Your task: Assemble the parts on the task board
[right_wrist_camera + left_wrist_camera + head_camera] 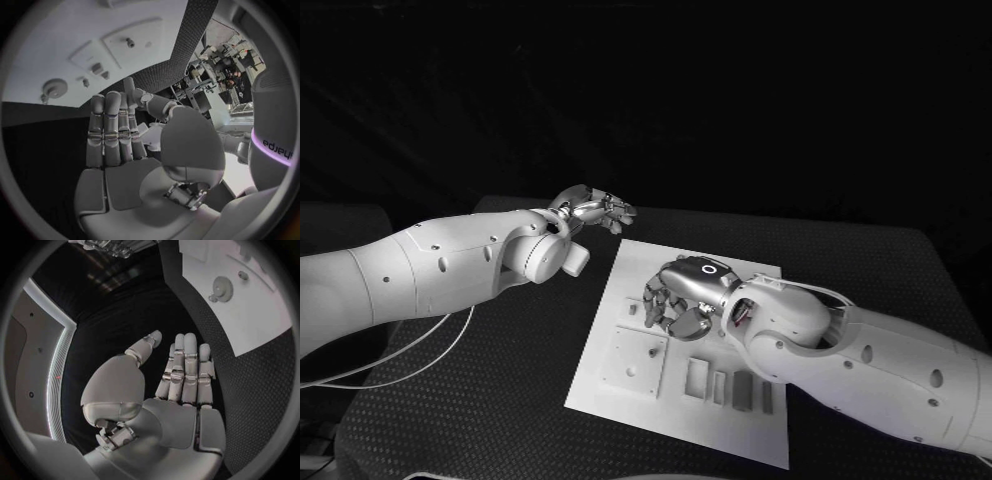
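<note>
The white task board point(664, 425) lies in the middle of the black table. Grey parts sit on it: a square plate point(639, 364) and several narrow blocks point(741, 391). My right hand point(678, 300) hovers over the board's far half, fingers curled, thumb closed in, most likely holding a small part. Beyond its fingertips are a gear point(55, 87) and a peg point(129, 42). My left hand point(596, 210) is off the board past its far left corner, fingers extended and empty point(184, 375). The left wrist view shows the gear point(222, 288) on the board point(256, 325).
The black table mat point(488, 400) surrounds the board with free room to the left and at the front. A white cable point(408, 365) hangs from my left arm over the table's left side.
</note>
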You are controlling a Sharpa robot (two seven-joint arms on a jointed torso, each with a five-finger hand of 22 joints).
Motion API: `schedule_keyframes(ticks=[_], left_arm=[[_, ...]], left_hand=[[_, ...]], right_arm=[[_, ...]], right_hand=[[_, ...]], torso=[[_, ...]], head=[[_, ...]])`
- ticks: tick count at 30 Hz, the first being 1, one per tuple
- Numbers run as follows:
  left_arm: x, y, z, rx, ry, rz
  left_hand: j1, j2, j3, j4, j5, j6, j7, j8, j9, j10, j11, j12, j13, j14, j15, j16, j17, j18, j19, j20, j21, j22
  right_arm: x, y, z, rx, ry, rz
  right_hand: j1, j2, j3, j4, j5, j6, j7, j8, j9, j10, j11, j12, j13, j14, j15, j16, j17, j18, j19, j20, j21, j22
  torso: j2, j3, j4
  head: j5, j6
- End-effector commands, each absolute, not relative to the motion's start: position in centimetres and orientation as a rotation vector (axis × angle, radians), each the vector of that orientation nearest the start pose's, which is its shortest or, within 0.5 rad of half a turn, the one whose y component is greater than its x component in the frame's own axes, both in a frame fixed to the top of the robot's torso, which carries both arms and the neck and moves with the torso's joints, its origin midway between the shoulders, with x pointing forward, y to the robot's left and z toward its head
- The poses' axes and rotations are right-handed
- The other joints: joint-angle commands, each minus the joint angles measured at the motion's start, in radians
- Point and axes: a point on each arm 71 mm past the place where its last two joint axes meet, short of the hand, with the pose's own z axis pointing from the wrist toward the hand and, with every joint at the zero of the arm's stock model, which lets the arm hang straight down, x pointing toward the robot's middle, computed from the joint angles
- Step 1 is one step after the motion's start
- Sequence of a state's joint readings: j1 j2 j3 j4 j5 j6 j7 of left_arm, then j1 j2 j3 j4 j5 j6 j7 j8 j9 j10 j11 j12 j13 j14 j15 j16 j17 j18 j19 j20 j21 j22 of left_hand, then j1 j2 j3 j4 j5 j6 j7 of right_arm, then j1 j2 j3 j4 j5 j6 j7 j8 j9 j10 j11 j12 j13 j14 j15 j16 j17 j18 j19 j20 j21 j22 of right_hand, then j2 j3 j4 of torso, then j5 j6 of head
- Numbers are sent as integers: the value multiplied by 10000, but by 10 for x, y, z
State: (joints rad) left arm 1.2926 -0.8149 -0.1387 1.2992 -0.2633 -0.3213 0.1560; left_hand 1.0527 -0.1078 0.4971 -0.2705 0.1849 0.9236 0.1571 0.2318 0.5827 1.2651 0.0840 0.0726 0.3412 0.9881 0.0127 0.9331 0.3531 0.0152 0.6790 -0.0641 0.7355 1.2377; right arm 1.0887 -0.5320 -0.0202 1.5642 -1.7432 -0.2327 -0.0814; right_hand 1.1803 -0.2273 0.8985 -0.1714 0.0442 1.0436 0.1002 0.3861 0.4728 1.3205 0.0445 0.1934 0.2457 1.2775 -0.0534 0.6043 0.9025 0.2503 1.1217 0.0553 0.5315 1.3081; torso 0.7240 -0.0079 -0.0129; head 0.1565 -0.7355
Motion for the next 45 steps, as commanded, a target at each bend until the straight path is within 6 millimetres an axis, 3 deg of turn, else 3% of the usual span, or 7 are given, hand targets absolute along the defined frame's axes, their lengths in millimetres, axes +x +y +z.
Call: schedule_keyframes(ticks=[1, 5, 18, 30, 35, 45], left_arm=[[532, 265, -188, -9500, 16013, -11225], [532, 263, -188, -9483, 16035, -11259], [532, 261, -188, -9463, 16100, -11316], [532, 258, -188, -9434, 16140, -11378], [531, 258, -188, -9437, 16139, -11376], [531, 259, -188, -9443, 16137, -11366]], left_hand=[[66, 10, -42, -37, 34, -86, 18, 55, -13, -61, 18, 8, 14, 50, -15, -42, 19, -121, 89, -228, -69, 14], [67, 9, -42, -37, 34, -85, 18, 56, -13, -61, 17, 9, 15, 51, -15, -43, 21, -121, 90, -228, -71, 15], [68, 9, -43, -36, 34, -86, 18, 59, -13, -60, 17, 10, 16, 50, -15, -49, 29, -122, 91, -228, -77, 18], [68, 10, -44, -34, 33, -87, 18, 61, -13, -60, 17, 11, 17, 51, -14, -54, 36, -123, 91, -228, -82, 21], [67, 11, -44, -33, 33, -88, 19, 62, -13, -61, 17, 11, 17, 50, -14, -57, 39, -124, 92, -227, -84, 23], [66, 12, -45, -30, 33, -90, 19, 63, -14, -62, 17, 12, 18, 51, -13, -62, 45, -125, 93, -227, -90, 25]], right_arm=[[414, -14, -218, -6629, 15592, 9143], [405, -2, -232, -7036, 15664, 9219], [393, 11, -262, -7708, 16152, 9183], [389, 15, -273, -7935, 16388, 9149], [389, 15, -275, -7971, 16467, 9120], [390, 12, -278, -8067, 16633, 9020]], right_hand=[[-37, 102, 65, 20, 41, 58, -10, 16, 198, 68, 11, 48, 18, 43, -23, 52, 2, 115, 77, -22, 35, 199], [-35, 104, 71, 13, 41, 57, -10, 16, 201, 67, 10, 47, 22, 45, -24, 52, 2, 115, 77, -24, 37, 198], [-35, 109, 89, -8, 41, 52, -10, 14, 213, 64, 10, 45, 37, 49, -24, 50, 2, 115, 79, -31, 45, 197], [-50, 121, 98, -21, 41, 48, -8, 12, 223, 63, 10, 44, 50, 54, -25, 49, 3, 115, 82, -33, 52, 196], [-56, 127, 102, -30, 41, 45, -7, 11, 228, 63, 10, 43, 57, 55, -25, 48, 3, 115, 82, -34, 55, 195], [-73, 140, 104, -52, 41, 41, -6, 10, 239, 59, 10, 41, 70, 58, -26, 47, 4, 115, 84, -37, 63, 195]], torso=[[16, -2, 18], [14, -12, 17], [18, 9, -11], [17, 10, 15], [12, 6, -11], [11, 5, 0]], head=[[79, -15], [120, -40], [299, -187], [299, -266], [331, -309], [344, -344]])
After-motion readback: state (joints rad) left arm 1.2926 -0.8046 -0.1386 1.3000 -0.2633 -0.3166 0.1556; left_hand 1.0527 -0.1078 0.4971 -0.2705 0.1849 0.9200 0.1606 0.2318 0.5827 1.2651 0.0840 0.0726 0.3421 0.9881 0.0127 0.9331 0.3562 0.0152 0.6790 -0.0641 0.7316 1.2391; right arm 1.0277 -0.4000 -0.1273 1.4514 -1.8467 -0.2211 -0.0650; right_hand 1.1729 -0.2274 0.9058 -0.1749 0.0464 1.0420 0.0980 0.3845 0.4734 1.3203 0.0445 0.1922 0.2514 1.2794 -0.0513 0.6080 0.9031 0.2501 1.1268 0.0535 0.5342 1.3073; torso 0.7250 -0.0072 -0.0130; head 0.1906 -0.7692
